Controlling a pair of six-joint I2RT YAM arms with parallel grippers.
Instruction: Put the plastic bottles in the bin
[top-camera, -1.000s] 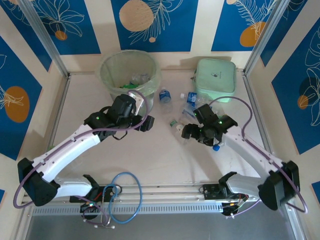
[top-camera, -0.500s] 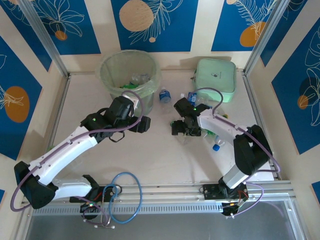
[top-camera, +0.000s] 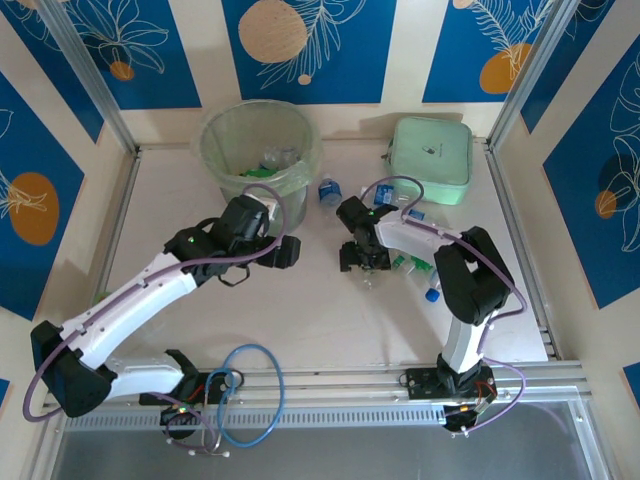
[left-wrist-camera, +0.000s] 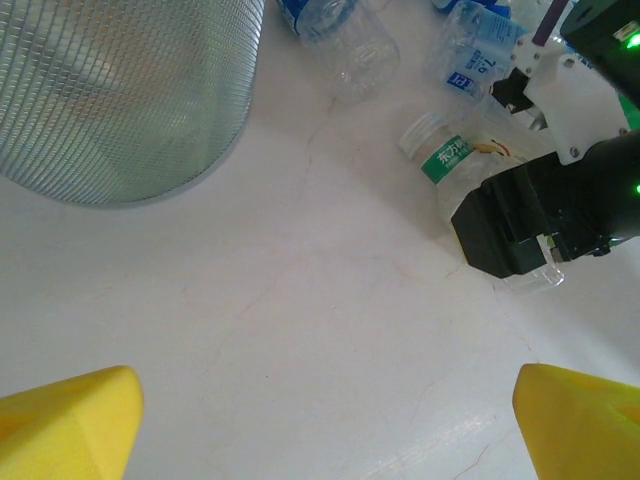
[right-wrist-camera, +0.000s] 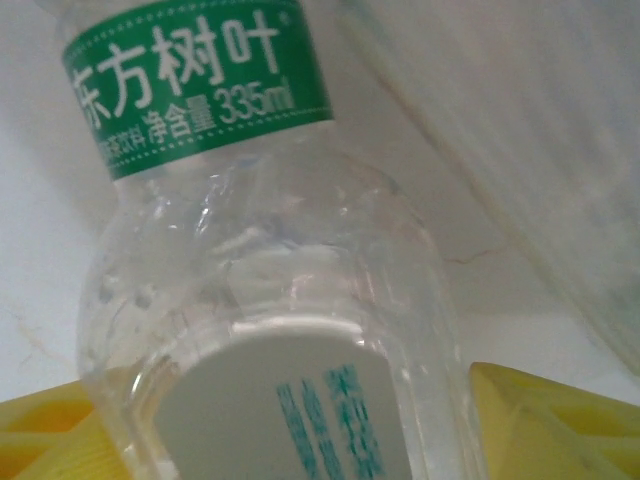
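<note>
The bin (top-camera: 222, 160) stands back left on the desk (top-camera: 320, 320), some bottles inside; its tall rim could knock a low-carried bottle loose. The mint case (top-camera: 432, 160) sits far right, out of the way. The left tool (top-camera: 285, 250) hangs wide open and empty near the bin, on the path the other arm would likely take. The right tool (top-camera: 362, 266) straddles a green-labelled bottle (right-wrist-camera: 270, 280) lying on the desk; whether its fingers press it I cannot tell, and thin slick plastic may squirt out. Another bottle (top-camera: 330, 190) lies just beside the bin.
</note>
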